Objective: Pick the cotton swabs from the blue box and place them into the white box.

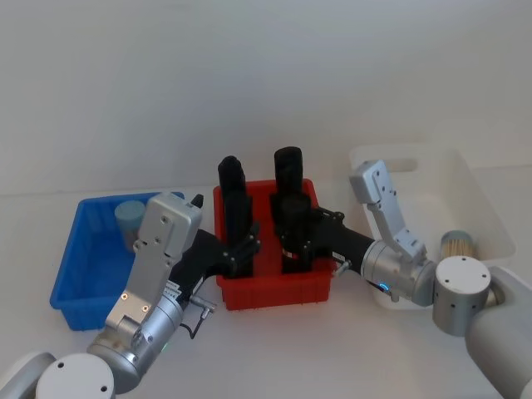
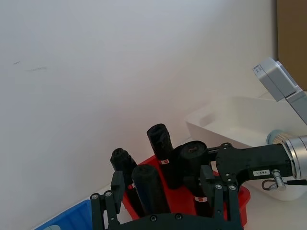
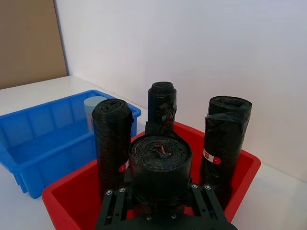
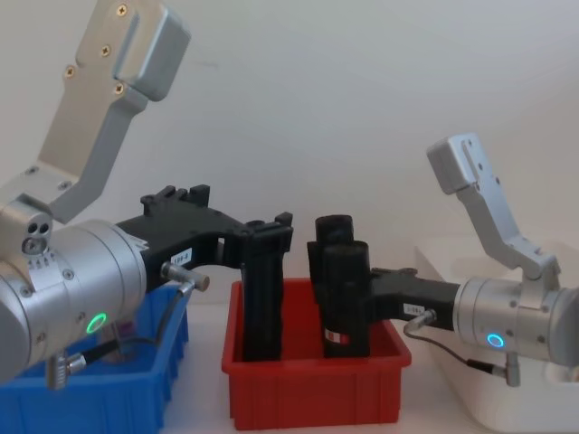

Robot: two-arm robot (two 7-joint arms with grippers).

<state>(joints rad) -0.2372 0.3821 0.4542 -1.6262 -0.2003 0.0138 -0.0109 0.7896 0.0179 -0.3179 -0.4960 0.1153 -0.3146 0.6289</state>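
One jar of cotton swabs (image 1: 129,218) stands in the far part of the blue box (image 1: 73,262) at my left; its pale lid (image 3: 92,108) shows over the blue box's wall (image 3: 43,139). Another cotton swab jar (image 1: 459,245) lies in the white box (image 1: 470,179) at my right. My left gripper (image 1: 247,249) hangs open over the red bin's left side, its fingers (image 2: 114,189) either side of a black roll. My right gripper (image 1: 295,248) is open over the bin's right side, a black roll (image 3: 160,160) right in front of it.
A red bin (image 1: 274,291) with several upright black rolls (image 1: 288,170) stands between the blue box and the white box, under both grippers. Both forearms angle inward over the table's near side. A white wall closes the back.
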